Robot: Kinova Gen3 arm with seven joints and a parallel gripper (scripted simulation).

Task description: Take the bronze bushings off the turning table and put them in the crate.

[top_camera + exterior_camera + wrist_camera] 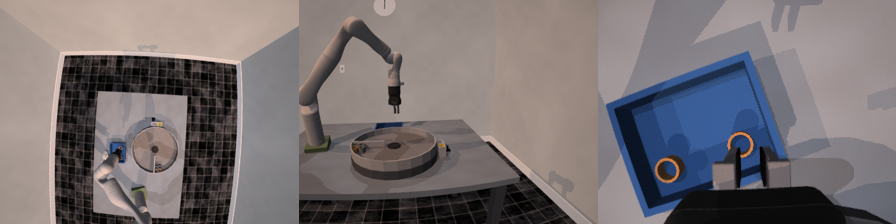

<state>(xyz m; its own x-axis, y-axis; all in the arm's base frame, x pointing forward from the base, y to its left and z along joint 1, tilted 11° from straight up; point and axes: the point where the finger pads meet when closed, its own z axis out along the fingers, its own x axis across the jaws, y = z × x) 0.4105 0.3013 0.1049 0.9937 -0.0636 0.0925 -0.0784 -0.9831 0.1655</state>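
The top view looks steeply down from high above the whole table (113,113) (469,169); the exterior view faces across it from nearer; the wrist view looks down closely into the crate (110,153) (389,124) (678,86), which all share.

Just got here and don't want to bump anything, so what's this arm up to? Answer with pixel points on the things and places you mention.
The arm is sorting bushings. Its gripper (120,150) (396,113) (750,160) is open over the blue crate (110,153) (389,123) (683,84), holding nothing. Two bronze bushings already lie inside. One bronze bushing (159,170) (355,149) remains on the turning table (141,141) (395,165), beside the steel ones, which should stay there.
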